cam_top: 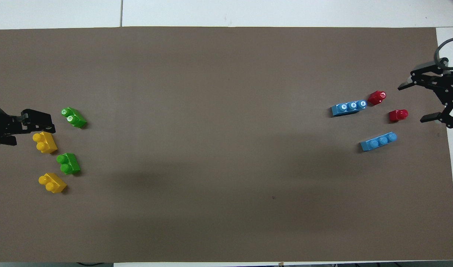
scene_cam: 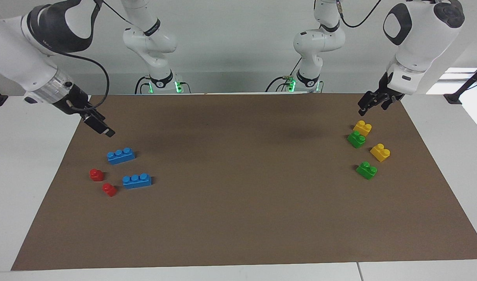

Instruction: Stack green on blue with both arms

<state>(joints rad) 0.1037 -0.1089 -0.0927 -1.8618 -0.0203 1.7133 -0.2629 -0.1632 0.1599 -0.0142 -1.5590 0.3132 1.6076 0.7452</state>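
Now both arms are just starting, and nothing is picked up yet. The right tool (scene_cam: pixel 101 124) hangs above the brown mat (scene_cam: pixel 238 203) close to the red bricks, its jaws released and empty, as the overhead view shows clearly. The left tool (scene_cam: pixel 366 104) hovers over the mat's edge, next to a yellow brick (scene_cam: pixel 362 127), and it too is released, holding nothing.

The two green bricks (scene_cam: pixel 356 139) (scene_cam: pixel 366 170) lie at the left arm's end of the surface, mixed with the two yellow ones (scene_cam: pixel 380 152). The two blue bricks, the second one (scene_cam: pixel 137 181) farther from the robots, lie at the right arm's end, with two small red bricks (scene_cam: pixel 97 174) (scene_cam: pixel 109 189) beside them.

To do this step well, I think the left tool should come straight down on a green brick and close across its narrow sides. The green one that lies close to the yellow brick is the harder choice, because a finger may push the yellow one; the green brick farther from the robots stands more free. The right tool should take its blue brick across the short width, near the middle, leaving the studs uncovered for the stacking.

The surface is white, and the mat covers most of it. A plain pale wall stands at the robots' end, and small green lights glow at the arm bases.
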